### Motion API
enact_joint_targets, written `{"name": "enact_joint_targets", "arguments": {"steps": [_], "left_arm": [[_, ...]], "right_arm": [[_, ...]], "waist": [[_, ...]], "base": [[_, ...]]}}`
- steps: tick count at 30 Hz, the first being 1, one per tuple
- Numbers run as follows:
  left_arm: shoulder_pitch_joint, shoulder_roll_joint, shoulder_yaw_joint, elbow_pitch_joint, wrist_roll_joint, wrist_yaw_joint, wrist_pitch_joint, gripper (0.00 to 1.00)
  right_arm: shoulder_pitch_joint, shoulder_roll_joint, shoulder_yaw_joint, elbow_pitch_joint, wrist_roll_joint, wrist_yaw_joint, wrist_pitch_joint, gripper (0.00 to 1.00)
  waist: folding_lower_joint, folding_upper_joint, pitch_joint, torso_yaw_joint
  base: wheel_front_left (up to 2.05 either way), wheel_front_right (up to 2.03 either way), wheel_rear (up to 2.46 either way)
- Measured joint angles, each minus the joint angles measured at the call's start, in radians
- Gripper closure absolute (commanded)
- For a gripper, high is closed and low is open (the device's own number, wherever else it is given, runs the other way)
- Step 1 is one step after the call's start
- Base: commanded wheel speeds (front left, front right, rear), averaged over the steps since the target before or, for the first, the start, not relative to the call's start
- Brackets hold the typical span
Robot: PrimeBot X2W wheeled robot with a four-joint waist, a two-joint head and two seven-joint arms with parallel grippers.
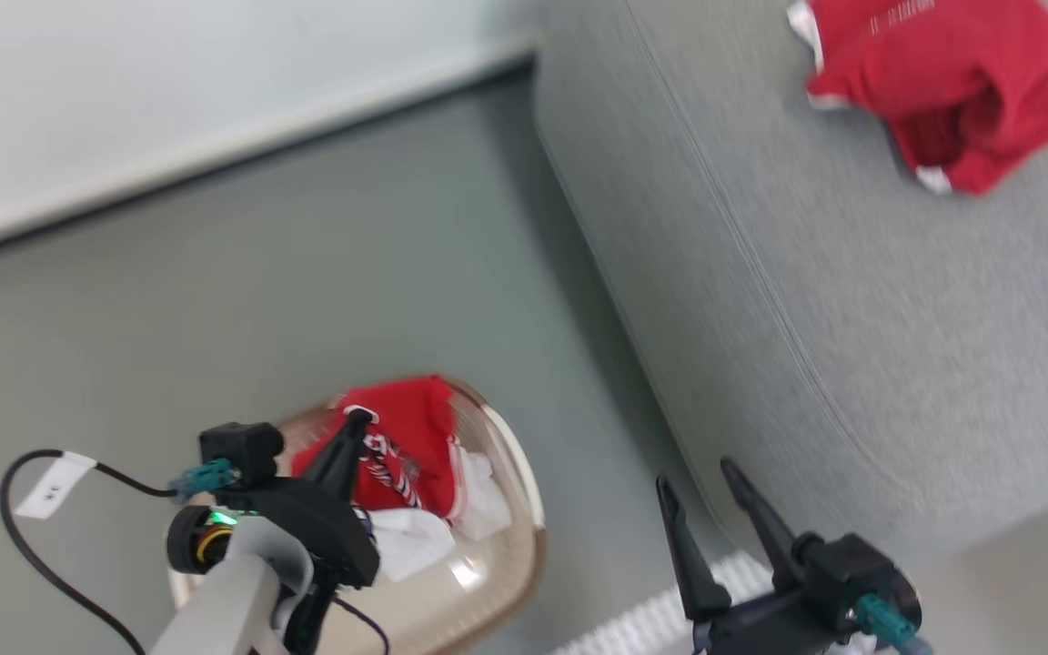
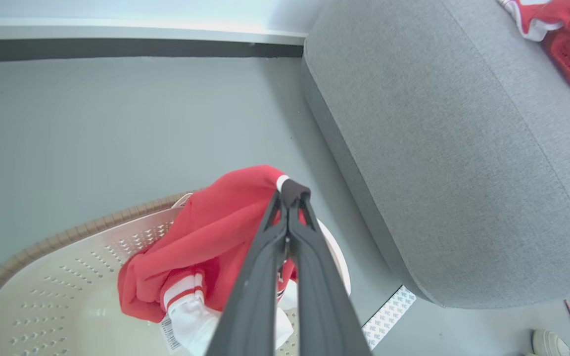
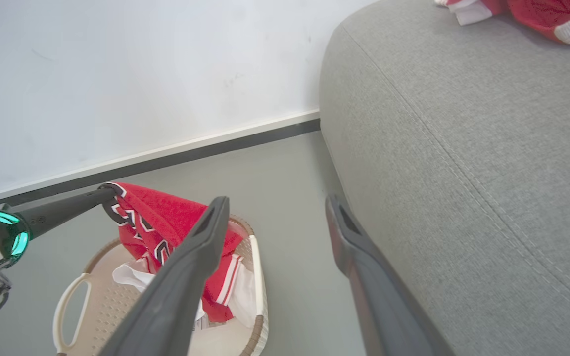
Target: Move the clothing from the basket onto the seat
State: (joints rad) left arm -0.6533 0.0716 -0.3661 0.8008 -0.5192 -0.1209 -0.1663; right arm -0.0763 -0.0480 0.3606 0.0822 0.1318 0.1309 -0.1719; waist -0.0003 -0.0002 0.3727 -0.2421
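While holding the jersey (image 2: 206,232) half out of the basket (image 2: 57,277) with left gripper (image 2: 291,193) pinched shut on one edge, risks a slip short of the grey sofa cushion (image 2: 463,173): thin hold, hem trailing in basket. Holds right gripper (image 3: 276,201) spread, empty.

The head camera looks steeply down on the floor (image 1: 306,273) from well above, its picture tilted. There the basket (image 1: 531,523) sits at 7 o'clock and the seat (image 1: 851,318) at 2 o'clock. The left wrist camera is close over the basket and looks down along the left gripper (image 2: 290,190). The right wrist camera looks more level, along the right gripper (image 3: 276,202) toward the wall (image 3: 141,74). All three share the basket with the red jersey (image 2: 206,237), the seat's rounded edge and the red garment (image 1: 942,82) at 1 o'clock.
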Motion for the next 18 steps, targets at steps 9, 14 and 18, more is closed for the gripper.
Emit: {"name": "enact_joint_targets", "arguments": {"steps": [9,14,18], "left_arm": [[0.022,-0.014,-0.042,-0.158,-0.009,0.035,0.040,1.00],[0.007,-0.017,-0.072,-0.251,-0.012,0.046,0.075,1.00],[-0.016,-0.018,-0.090,-0.321,-0.015,0.063,0.087,1.00]], "right_arm": [[0.053,-0.001,0.027,0.005,0.017,0.000,0.039,0.00],[0.051,-0.001,0.042,0.004,0.018,0.000,0.050,0.00],[0.048,-0.001,0.054,0.007,0.024,0.000,0.059,0.00]], "waist": [[-0.0001,0.0000,-0.227,0.124],[0.0000,0.0000,-0.313,0.200],[0.0000,0.0000,-0.368,0.255]], "base": [[0.00,0.00,0.00],[0.00,0.00,0.00],[0.00,0.00,0.00]]}}
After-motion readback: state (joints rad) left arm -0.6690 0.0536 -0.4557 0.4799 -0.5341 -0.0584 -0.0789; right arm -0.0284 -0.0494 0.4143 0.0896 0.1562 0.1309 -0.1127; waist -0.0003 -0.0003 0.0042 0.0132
